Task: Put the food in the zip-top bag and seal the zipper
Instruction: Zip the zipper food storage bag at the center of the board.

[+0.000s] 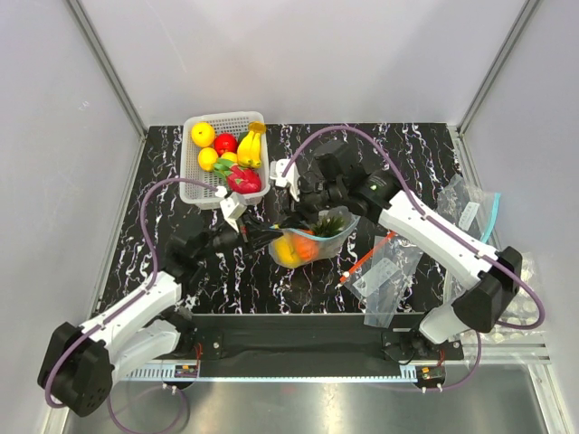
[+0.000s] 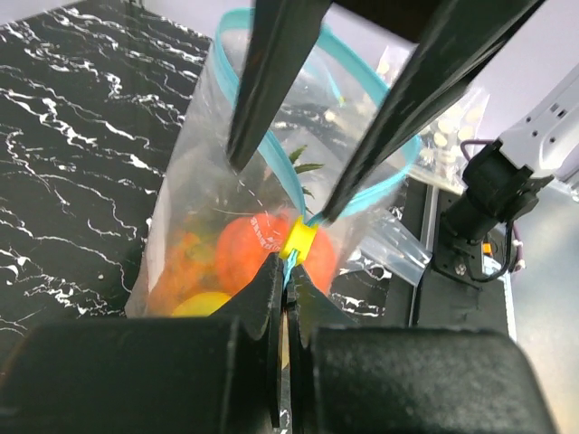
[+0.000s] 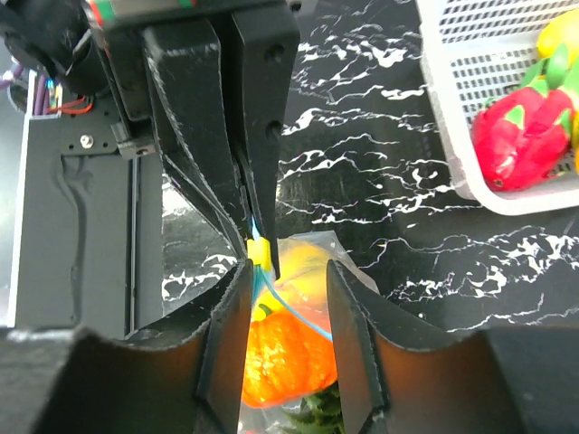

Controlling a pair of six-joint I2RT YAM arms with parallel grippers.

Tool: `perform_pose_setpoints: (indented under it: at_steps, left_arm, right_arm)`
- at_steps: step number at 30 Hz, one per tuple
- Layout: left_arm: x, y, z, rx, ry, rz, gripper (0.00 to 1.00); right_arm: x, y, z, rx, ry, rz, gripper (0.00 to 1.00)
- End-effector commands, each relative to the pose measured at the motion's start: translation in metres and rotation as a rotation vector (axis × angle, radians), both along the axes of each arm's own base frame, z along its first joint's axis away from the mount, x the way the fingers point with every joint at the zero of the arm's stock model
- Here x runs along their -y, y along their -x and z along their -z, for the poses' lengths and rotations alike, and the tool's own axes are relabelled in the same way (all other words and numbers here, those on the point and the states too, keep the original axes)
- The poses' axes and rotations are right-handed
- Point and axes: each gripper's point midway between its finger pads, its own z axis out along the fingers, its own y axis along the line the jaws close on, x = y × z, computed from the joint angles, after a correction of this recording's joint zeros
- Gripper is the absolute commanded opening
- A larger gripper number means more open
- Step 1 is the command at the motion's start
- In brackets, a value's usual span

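Floppy, slick, light bag (image 1: 312, 242), we reckon: our left gripper (image 2: 285, 271) pinches the zipper (image 2: 288, 185) end tight, while the right gripper (image 3: 288, 268) straddles it, jaws half-open.

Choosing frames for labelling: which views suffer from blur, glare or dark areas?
Top external: evenly lit, sharp. Left wrist: the left gripper's fingers are black and blurred up close; fruit hazy behind the zip-top bag. Right wrist: the right gripper's fingers are dark, the basket crisp.
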Motion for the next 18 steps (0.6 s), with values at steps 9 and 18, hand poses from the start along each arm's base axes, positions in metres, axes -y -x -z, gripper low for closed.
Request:
perform_pose_setpoints:
  at_steps: [9,18]
  left_arm:
    - [-0.010,-0.003,-0.036,0.103,0.080,-0.056,0.00]
    - [-0.012,-0.008,-0.030,0.080,0.070,-0.070,0.00]
  right_arm:
    - [-0.018,0.008,0.002,0.034,0.024,-0.088,0.45]
    - [-0.023,0.012,0.004,0.026,0.012,-0.086,0.39]
